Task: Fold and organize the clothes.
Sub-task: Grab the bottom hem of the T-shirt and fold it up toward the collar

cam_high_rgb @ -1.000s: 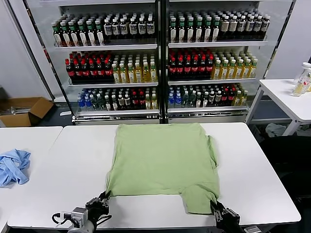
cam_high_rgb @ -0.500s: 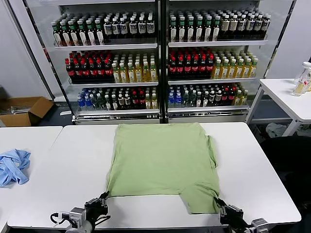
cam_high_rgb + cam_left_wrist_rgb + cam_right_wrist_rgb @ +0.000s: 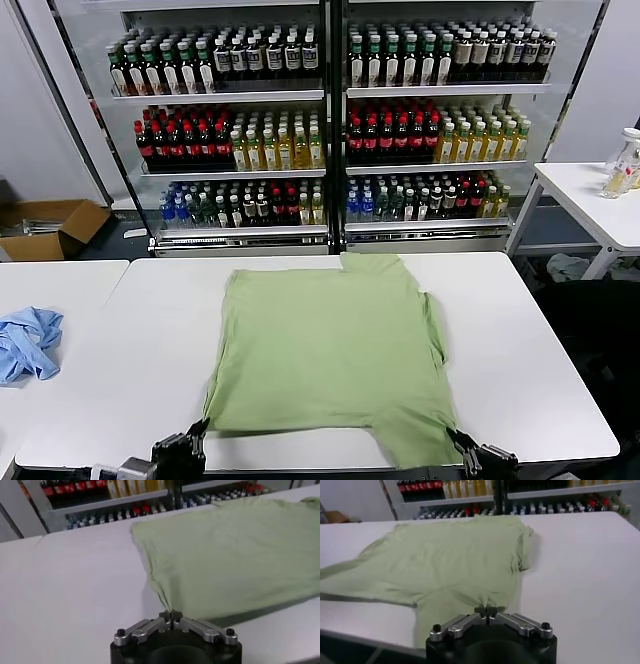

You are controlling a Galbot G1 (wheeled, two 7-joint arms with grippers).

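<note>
Jaws of the left gripper (image 3: 171, 614) are clamped together on the near-left corner of the polo shirt (image 3: 325, 355); jaws of the right gripper (image 3: 485, 612) are likewise closed on its near-right corner. The shirt lies with its near edge lifted, plain side up, on the white surface (image 3: 520, 370), its long axis running left to right, with the collar along the right edge. Both grippers sit low at the near edge of the surface, pointing toward the far side. A blue cloth (image 3: 25, 342) lies well apart on the left.
</note>
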